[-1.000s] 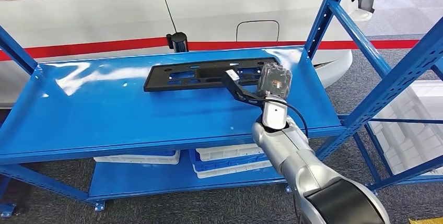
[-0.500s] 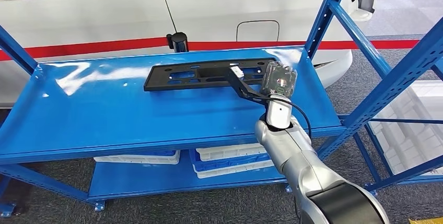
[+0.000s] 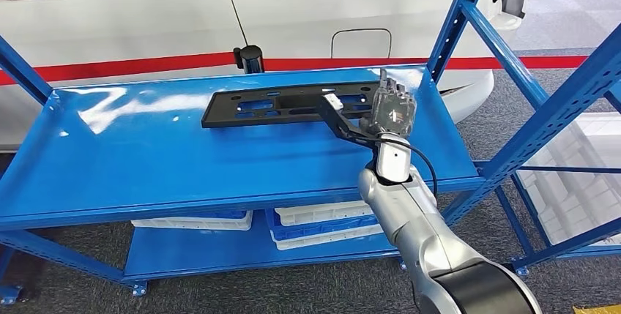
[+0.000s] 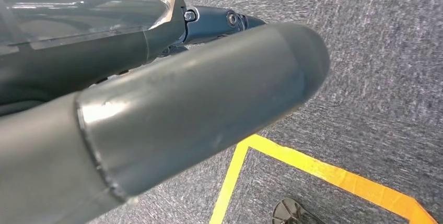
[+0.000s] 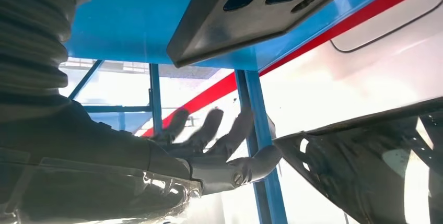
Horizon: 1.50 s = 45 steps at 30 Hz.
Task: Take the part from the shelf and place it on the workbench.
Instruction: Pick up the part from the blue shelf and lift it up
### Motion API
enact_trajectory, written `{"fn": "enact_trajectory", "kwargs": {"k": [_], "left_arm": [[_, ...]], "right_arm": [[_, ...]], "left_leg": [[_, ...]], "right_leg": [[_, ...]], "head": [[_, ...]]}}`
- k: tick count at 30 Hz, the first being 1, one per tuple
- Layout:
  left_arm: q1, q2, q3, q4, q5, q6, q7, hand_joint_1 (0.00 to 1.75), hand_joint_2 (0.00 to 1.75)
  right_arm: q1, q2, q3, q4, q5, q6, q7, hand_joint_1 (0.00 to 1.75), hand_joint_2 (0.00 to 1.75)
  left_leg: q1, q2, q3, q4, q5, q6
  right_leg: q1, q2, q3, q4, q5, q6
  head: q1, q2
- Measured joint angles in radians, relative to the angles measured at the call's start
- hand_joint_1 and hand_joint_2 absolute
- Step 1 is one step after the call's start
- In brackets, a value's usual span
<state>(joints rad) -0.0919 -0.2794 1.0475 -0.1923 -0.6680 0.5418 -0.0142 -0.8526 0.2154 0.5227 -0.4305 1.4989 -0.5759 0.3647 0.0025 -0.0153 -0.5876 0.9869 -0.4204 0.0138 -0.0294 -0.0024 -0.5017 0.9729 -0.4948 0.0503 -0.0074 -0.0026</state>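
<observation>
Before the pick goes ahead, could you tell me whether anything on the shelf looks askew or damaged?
Nothing stands out: the black part lies flat and whole on the blue shelf, with the right hand open at its right end.

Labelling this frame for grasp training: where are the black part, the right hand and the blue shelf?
black part [image 3: 282,106]: head view, middle of its flat slotted body.
right hand [image 3: 390,109]: head view, back of the hand.
blue shelf [image 3: 168,157]: head view, bare top board.
</observation>
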Motion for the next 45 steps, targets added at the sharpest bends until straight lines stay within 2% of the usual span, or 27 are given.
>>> {"fn": "enact_trajectory", "kwargs": {"k": [7, 23, 32, 39, 41, 43, 44, 45], "left_arm": [[0.0, 0.007, 0.0, 0.0, 0.001, -0.023, -0.066, 0.0, 0.0], [0.0, 0.016, 0.002, 0.0, 0.018, -0.024, -0.069, 0.0, 0.0], [-0.001, 0.016, 0.017, 0.0, 0.036, -0.001, -0.076, 0.0, 0.0], [-0.001, 0.016, 0.03, 0.0, 0.041, 0.003, -0.08, 0.0, 0.0], [-0.002, 0.017, 0.031, 0.0, 0.043, 0.004, -0.081, 0.0, 0.0], [-0.003, 0.015, 0.032, 0.0, 0.046, 0.006, -0.083, 0.0, 0.0], [-0.004, 0.014, 0.033, 0.0, 0.048, 0.011, -0.082, 0.0, 0.0], [-0.005, 0.012, 0.033, 0.0, 0.05, 0.02, -0.078, 0.0, 0.0]], "right_arm": [[0.007, 0.034, -0.025, 0.0, 0.01, 0.0, -0.062, 0.0, 1.75], [0.035, 0.119, -0.032, -0.002, 0.028, 0.008, -0.143, 0.0, 1.75], [0.056, 0.125, 0.024, -0.02, -0.062, 0.025, -0.141, 0.0, 1.75], [0.062, 0.125, 0.058, -0.02, -0.075, 0.025, -0.138, 0.0, 1.75], [0.062, 0.126, 0.065, -0.021, -0.079, 0.025, -0.138, 0.0, 1.75], [0.062, 0.126, 0.073, -0.026, -0.081, 0.026, -0.136, 0.0, 1.75], [0.06, 0.126, 0.077, -0.029, -0.081, 0.028, -0.134, 0.0, 1.75], [0.059, 0.125, 0.081, -0.031, -0.082, 0.028, -0.131, 0.0, 1.75]], "left_leg": [[0.0, 0.0, 0.0, 0.0, 0.0, 0.0], [0.0, 0.0, 0.0, 0.0, 0.0, 0.0], [0.0, 0.0, 0.0, 0.0, 0.0, 0.0], [0.0, 0.0, 0.0, 0.0, 0.0, 0.0], [-0.002, -0.001, 0.0, 0.0, -0.002, 0.007], [0.005, 0.0, 0.011, -0.022, 0.005, 0.019], [0.01, 0.001, 0.019, -0.036, 0.012, 0.025], [0.014, 0.003, 0.026, -0.046, 0.017, 0.027]], "right_leg": [[0.0, 0.0, 0.0, 0.0, 0.0, 0.0], [0.0, 0.0, 0.0, 0.0, 0.0, 0.0], [0.0, 0.0, 0.0, 0.0, 0.0, 0.0], [0.0, 0.0, 0.0, 0.0, 0.0, 0.0], [-0.007, 0.0, 0.002, -0.009, 0.004, 0.006], [-0.009, -0.001, 0.001, -0.011, 0.003, 0.011], [-0.005, -0.001, -0.011, 0.012, -0.007, 0.008], [-0.003, -0.001, -0.036, 0.057, -0.025, 0.003]], "head": [[0.0, 0.0], [0.0, 0.0], [0.0, 0.0], [0.0, 0.0], [-0.001, 0.0], [-0.001, 0.0], [0.0, 0.0], [0.003, 0.0]]}}
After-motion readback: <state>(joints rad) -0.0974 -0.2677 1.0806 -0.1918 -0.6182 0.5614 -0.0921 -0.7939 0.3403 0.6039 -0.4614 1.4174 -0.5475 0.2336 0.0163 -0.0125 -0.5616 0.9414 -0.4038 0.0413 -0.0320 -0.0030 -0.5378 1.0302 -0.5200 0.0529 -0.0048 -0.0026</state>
